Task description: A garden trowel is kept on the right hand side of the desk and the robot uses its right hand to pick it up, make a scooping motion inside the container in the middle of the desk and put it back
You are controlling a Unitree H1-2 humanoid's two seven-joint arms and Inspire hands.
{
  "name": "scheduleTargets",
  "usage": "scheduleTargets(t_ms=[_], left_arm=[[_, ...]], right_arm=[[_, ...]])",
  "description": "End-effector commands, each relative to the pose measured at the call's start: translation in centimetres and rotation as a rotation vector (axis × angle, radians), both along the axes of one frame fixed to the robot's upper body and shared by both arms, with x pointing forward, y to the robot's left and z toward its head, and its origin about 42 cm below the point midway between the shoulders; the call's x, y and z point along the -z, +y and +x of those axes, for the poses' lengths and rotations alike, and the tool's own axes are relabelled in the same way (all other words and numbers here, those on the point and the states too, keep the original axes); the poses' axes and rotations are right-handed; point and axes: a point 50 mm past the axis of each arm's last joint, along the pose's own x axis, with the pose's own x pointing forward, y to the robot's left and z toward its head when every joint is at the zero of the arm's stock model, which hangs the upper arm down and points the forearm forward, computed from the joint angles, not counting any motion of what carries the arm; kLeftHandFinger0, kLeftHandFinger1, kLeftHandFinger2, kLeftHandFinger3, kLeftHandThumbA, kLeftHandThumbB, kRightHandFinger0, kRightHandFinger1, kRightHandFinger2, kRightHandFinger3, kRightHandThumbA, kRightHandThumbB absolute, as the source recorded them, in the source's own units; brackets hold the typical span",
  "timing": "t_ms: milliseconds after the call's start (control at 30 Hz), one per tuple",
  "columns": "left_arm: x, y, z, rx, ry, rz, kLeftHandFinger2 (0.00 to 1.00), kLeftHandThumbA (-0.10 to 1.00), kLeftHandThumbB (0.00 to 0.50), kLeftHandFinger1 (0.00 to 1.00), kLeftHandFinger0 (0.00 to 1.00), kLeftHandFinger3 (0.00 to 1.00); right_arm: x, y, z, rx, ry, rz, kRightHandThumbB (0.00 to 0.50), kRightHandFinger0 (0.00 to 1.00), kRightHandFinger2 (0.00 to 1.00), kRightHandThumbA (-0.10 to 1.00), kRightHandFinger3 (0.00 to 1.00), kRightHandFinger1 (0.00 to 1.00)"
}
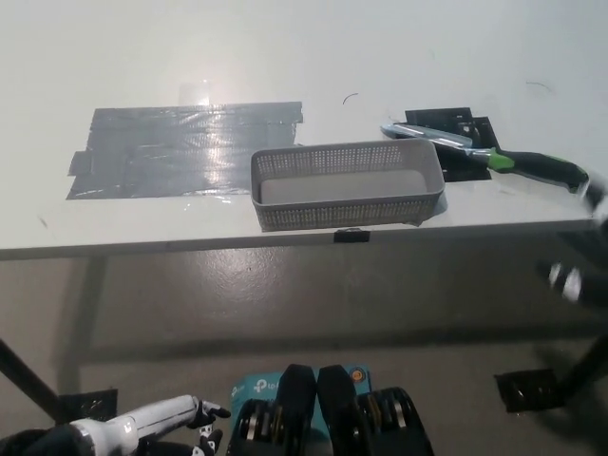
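Note:
The garden trowel [486, 156] lies on the right side of the white desk [285, 57], its silver blade toward the container and its black and green handle pointing right. The grey mesh container [347, 185] stands near the middle of the desk's front edge, and nothing shows inside it. My black right hand [581, 275] is a blurred shape at the picture's right edge, below and just right of the trowel's handle and apart from it. My white left hand [176, 418] rests low at the lower left, below the desk, holding nothing.
A wide patch of grey tape [180, 147] covers the desk left of the container. Black tape [456, 123] lies under the trowel's blade. The desk's front edge [190, 245] runs across the middle, with floor and a black floor mark [527, 389] below.

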Motion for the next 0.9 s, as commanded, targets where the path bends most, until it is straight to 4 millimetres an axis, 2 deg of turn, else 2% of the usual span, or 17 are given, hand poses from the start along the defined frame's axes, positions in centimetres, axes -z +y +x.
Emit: scheduleTargets(t_ms=[0,33,67,167,200,233,300,367,533,567,633,733,767,867], left_arm=[[-1.0,0.5,-0.1,0.005,-0.004,0.043,1.00,1.00,0.500,1.00,1.00,1.00],[-1.0,0.5,-0.1,0.005,-0.003,0.044,1.00,1.00,0.500,1.00,1.00,1.00],[-1.1,0.6,-0.2,0.006,-0.004,0.048,1.00,1.00,0.500,1.00,1.00,1.00],[-1.3,0.3,0.0,0.014,-0.007,0.048,1.00,1.00,0.500,1.00,1.00,1.00],[-1.3,0.1,0.1,0.026,-0.007,0.054,1.00,1.00,0.500,1.00,1.00,1.00],[-1.4,0.0,0.2,0.031,-0.007,0.057,1.00,1.00,0.500,1.00,1.00,1.00],[-1.5,-0.1,0.2,0.030,-0.002,0.042,1.00,1.00,0.500,1.00,1.00,1.00],[-1.5,0.0,0.3,0.023,-0.004,0.039,1.00,1.00,0.500,1.00,1.00,1.00],[-1.6,-0.2,0.6,0.028,0.002,0.031,1.00,1.00,0.500,1.00,1.00,1.00],[-1.7,-0.2,0.6,0.032,0.003,0.034,1.00,1.00,0.500,1.00,1.00,1.00],[-1.7,-0.2,0.6,0.030,0.004,0.036,1.00,1.00,0.500,1.00,1.00,1.00],[-1.7,-0.2,0.6,0.028,0.008,0.032,1.00,1.00,0.500,1.00,1.00,1.00],[-1.8,-0.4,0.6,0.034,0.009,0.033,1.00,1.00,0.470,1.00,1.00,1.00],[-1.7,-0.3,0.5,0.043,0.008,0.052,1.00,1.00,0.485,1.00,1.00,1.00]], right_arm=[[-7.6,-2.1,2.8,0.212,-0.284,-0.138,0.411,1.00,1.00,1.00,1.00,1.00],[-7.9,-2.1,3.1,0.218,-0.290,-0.141,0.442,1.00,1.00,1.00,1.00,1.00],[-9.1,-2.1,4.5,0.244,-0.300,-0.153,0.463,1.00,1.00,1.00,1.00,1.00],[-9.8,-2.2,5.7,0.262,-0.312,-0.154,0.464,1.00,1.00,1.00,1.00,1.00],[-9.5,-2.0,7.5,0.262,-0.347,-0.126,0.389,1.00,1.00,1.00,1.00,1.00],[-9.1,-1.6,8.4,0.264,-0.360,-0.119,0.362,1.00,1.00,1.00,1.00,1.00],[-8.6,-1.3,9.3,0.262,-0.367,-0.121,0.376,1.00,1.00,1.00,1.00,1.00],[-7.5,-0.6,10.6,0.249,-0.342,-0.122,0.367,1.00,1.00,1.00,1.00,1.00],[-4.4,1.7,12.4,0.154,-0.208,-0.166,0.382,1.00,1.00,1.00,1.00,1.00],[-3.7,2.2,12.8,0.133,-0.179,-0.168,0.350,1.00,1.00,1.00,1.00,1.00],[-3.1,2.8,13.3,0.122,-0.146,-0.196,0.326,1.00,1.00,1.00,1.00,1.00],[-2.9,3.3,14.3,0.106,-0.107,-0.217,0.322,1.00,1.00,1.00,1.00,1.00],[-2.9,3.9,15.0,0.088,-0.092,-0.245,0.303,1.00,1.00,1.00,1.00,1.00],[-2.7,4.5,16.1,0.059,-0.043,-0.229,0.282,1.00,1.00,1.00,1.00,1.00]])
